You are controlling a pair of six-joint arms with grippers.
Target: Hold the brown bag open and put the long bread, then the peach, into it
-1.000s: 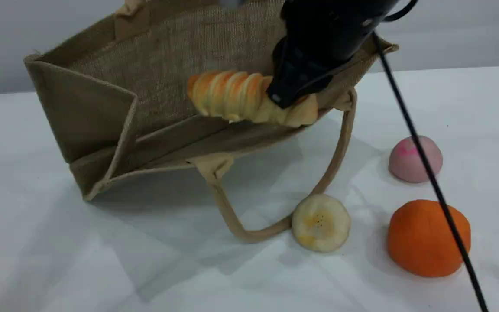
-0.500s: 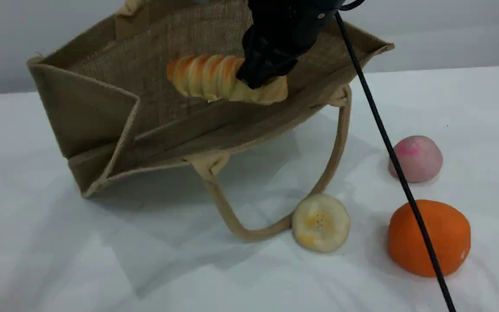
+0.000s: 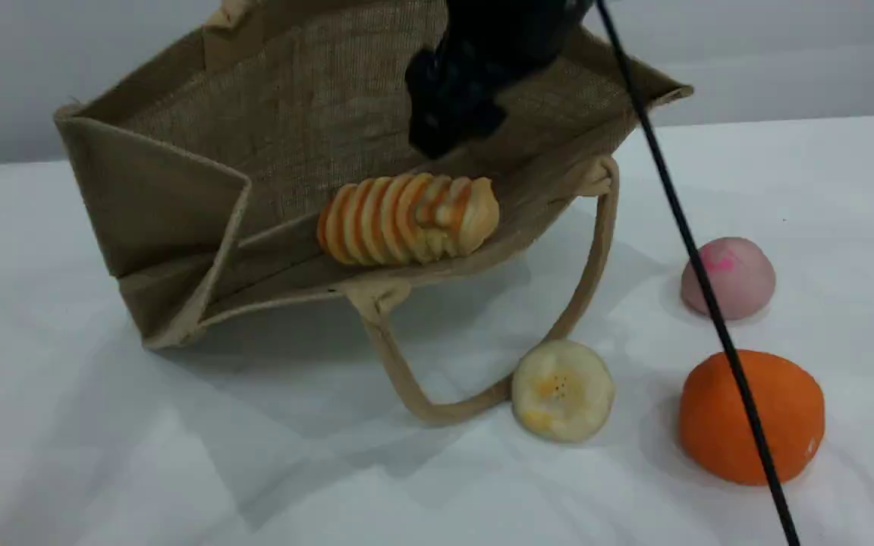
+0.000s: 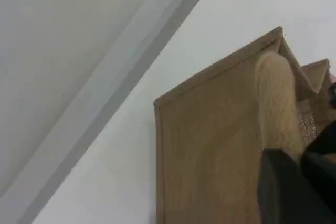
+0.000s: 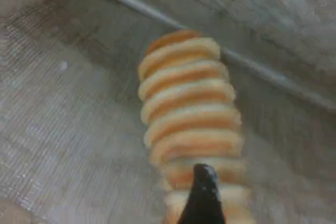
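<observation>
The brown bag point(image 3: 179, 189) lies tilted with its mouth gaping toward the camera. Its upper handle point(image 4: 275, 98) runs into my left gripper point(image 4: 302, 182), which is shut on it; that gripper is out of the scene view. The long bread point(image 3: 407, 220) rests loose on the bag's lower inner wall. My right gripper point(image 3: 448, 125), a blurred black shape, hangs open just above the bread without touching it. The right wrist view looks down on the bread point(image 5: 191, 114) past one dark fingertip point(image 5: 202, 198). The peach point(image 3: 729, 277) sits on the table to the bag's right.
A pale-yellow banana slice point(image 3: 562, 390) lies against the bag's lower loop handle point(image 3: 589, 280). A bright orange fruit point(image 3: 752, 417) sits at the front right. A black cable point(image 3: 680, 220) slants down across the peach and the orange fruit. The table point(image 3: 103, 455) is white.
The right gripper carried the long bread leftward into the bag's mouth, then let it go. The bread dropped onto the bag's lower wall. The bag stays held up.
</observation>
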